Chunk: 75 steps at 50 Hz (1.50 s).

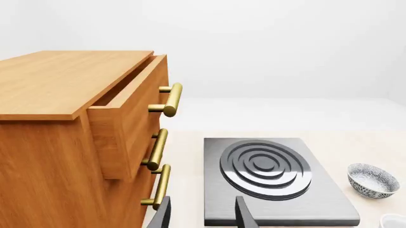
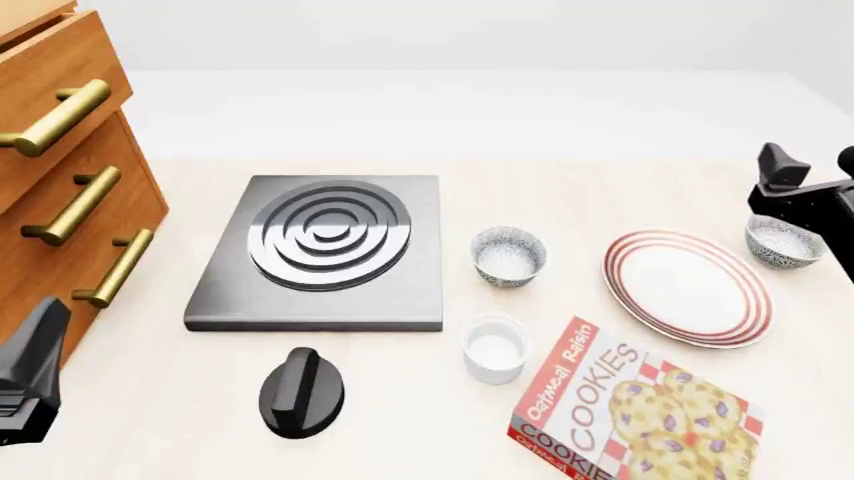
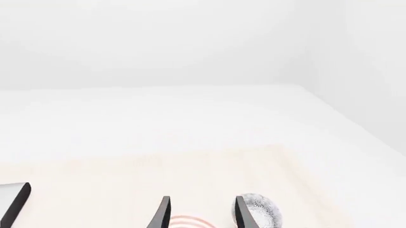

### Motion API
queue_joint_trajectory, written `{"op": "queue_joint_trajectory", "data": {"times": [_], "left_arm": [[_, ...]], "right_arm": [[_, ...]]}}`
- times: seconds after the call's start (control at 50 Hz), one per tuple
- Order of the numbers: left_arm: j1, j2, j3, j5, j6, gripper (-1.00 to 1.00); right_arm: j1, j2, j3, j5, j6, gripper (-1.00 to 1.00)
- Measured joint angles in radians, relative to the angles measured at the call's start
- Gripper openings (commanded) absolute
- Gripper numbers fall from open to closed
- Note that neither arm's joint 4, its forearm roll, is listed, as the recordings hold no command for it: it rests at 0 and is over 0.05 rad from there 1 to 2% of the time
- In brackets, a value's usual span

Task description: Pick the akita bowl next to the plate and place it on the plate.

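Observation:
The plate (image 2: 687, 288), white with red rings, lies at the table's right. One akita bowl (image 2: 783, 241), speckled grey outside and white inside, sits just off the plate's right rim. A second alike bowl (image 2: 509, 255) stands further off, to the plate's left. My right gripper (image 2: 811, 168) hovers open above and just behind the right bowl. In the right wrist view this gripper (image 3: 203, 213) frames the plate's rim (image 3: 187, 222), with the bowl (image 3: 261, 208) just outside one finger. My left gripper (image 1: 203, 216) is open and empty at the near left, facing the stove.
A black stove plate (image 2: 323, 250) with a ringed burner lies left of centre, with a black knob (image 2: 302, 392) in front. A white ramekin (image 2: 494, 347) and a cookie box (image 2: 627, 410) sit near the front. A wooden cabinet (image 2: 60, 190) with brass handles stands at left, its top drawer (image 1: 130, 107) ajar.

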Motion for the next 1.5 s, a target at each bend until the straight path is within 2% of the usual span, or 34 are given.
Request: {"op": "queue_joint_trajectory", "data": {"times": [0.78, 1.5], "left_arm": [[0.000, 0.000, 0.000, 0.000, 0.000, 1.00], [0.000, 0.000, 0.000, 0.000, 0.000, 1.00]], "right_arm": [[-0.068, 0.151, -0.058, -0.053, -0.008, 1.00], [-0.136, 0.243, -0.162, -0.010, 0.004, 1.00]]}}
